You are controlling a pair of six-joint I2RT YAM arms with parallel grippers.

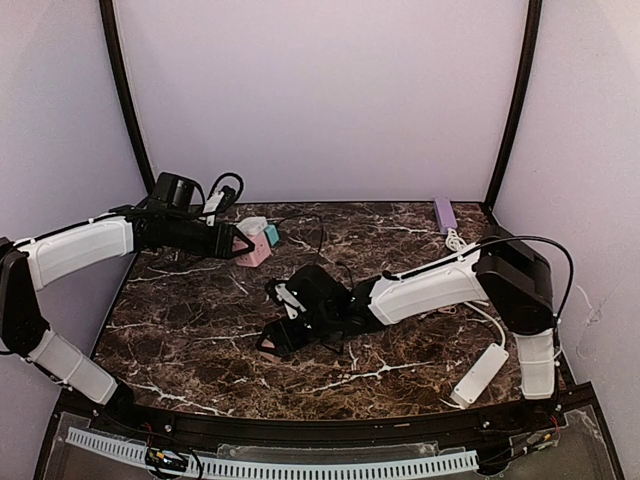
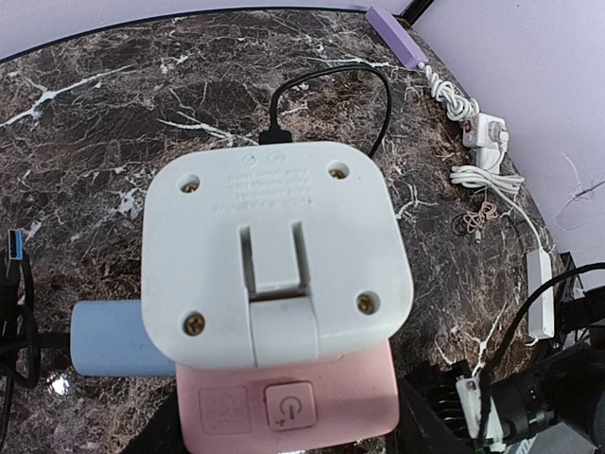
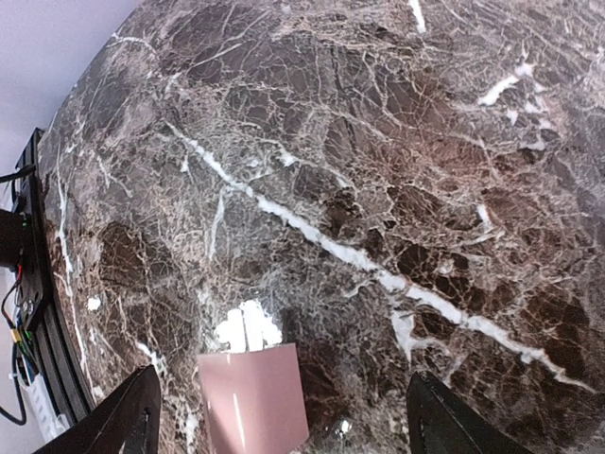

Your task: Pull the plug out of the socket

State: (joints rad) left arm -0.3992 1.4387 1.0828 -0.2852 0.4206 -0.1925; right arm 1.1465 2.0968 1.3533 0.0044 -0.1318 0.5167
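Presently, one entry per item, each placed from the socket.

Socket: pink cube with a white face carrying four screws and folded prongs. It sits at the tip of my left gripper, toward the far left of the table. I cannot tell whether it rests on the marble or hangs above it.

Left gripper: closed tight on the socket, gripping its near side. My left forearm runs almost level from the left wall to the socket, with the wrist in line with it.

Blue plug: stubby and pale blue, seated in the socket's left face as my left wrist camera sees it.

Black cable: plugged into the socket's far side, looping away over the marble.

Right gripper: well apart from the socket, nearer my bases and slightly to its right. The fingers are spread wide and clamp nothing. My right forearm reaches leftward from an elbow raised at the right side, and the wrist is pitched down with the tips close to the marble.

Pink block: flat and small, lying on the marble between the right gripper's spread fingers, clear of both. It is likewise well apart from the socket.
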